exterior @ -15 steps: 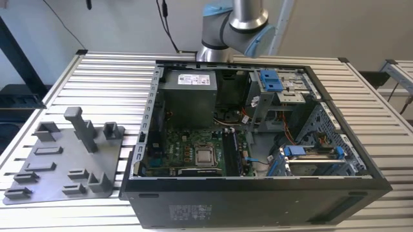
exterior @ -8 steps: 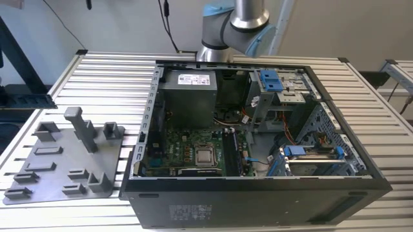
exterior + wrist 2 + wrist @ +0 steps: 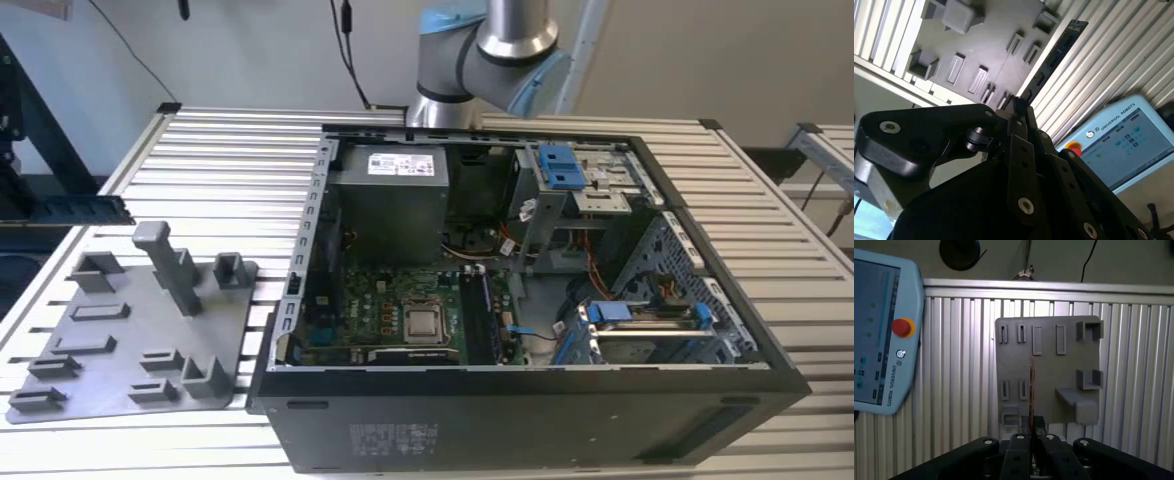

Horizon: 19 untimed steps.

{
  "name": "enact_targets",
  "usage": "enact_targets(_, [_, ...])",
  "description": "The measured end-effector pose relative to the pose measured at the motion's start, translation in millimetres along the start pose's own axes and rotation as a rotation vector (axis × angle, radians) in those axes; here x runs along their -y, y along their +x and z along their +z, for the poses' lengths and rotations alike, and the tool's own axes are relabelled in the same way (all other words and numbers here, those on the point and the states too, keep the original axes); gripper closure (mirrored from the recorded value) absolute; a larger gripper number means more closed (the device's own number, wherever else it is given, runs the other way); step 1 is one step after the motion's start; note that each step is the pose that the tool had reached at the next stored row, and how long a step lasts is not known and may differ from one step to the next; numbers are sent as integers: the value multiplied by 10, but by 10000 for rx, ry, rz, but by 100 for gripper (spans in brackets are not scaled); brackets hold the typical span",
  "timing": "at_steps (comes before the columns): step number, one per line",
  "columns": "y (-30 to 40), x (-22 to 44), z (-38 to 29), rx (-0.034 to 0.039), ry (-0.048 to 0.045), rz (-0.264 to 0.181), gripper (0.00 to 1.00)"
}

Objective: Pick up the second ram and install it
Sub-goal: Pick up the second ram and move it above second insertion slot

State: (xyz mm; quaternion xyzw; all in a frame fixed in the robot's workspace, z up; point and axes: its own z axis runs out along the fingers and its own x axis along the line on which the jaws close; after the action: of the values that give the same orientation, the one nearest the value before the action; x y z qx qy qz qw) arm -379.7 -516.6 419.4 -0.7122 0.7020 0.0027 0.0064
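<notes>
Exterior view: open PC case (image 3: 534,400) mid-frame on the slatted table (image 3: 227,150), with the motherboard (image 3: 400,310) inside. There is a white label (image 3: 404,162) on the power supply (image 3: 387,205). The grey fixture plate (image 3: 120,340) is at the exterior view's left and the arm (image 3: 494,60) at top centre.

Second wrist view: gripper (image 3: 1016,107) pinched tight on one end of the second ram (image 3: 1054,55). Its long axis runs straight out from the fingertips, flat face showing, crossing the plate's edge. First wrist view has the ram edge-on, a thin line. The teach pendant (image 3: 1124,145) lies beside the plate.

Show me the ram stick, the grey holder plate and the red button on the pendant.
second ram (image 3: 1054,56): second wrist view, middle of the dark board.
grey holder plate (image 3: 1054,370): first wrist view, bare flat face.
red button (image 3: 902,327): first wrist view, centre of its cap.
</notes>
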Motion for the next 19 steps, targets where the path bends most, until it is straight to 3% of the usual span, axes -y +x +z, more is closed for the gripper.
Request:
enact_targets(10, [-1,154,1,0,1,1,86])
enact_targets(15, [1,289,2,0,0,0,86])
enact_targets(19, [3,447,3,0,-4,1,86])
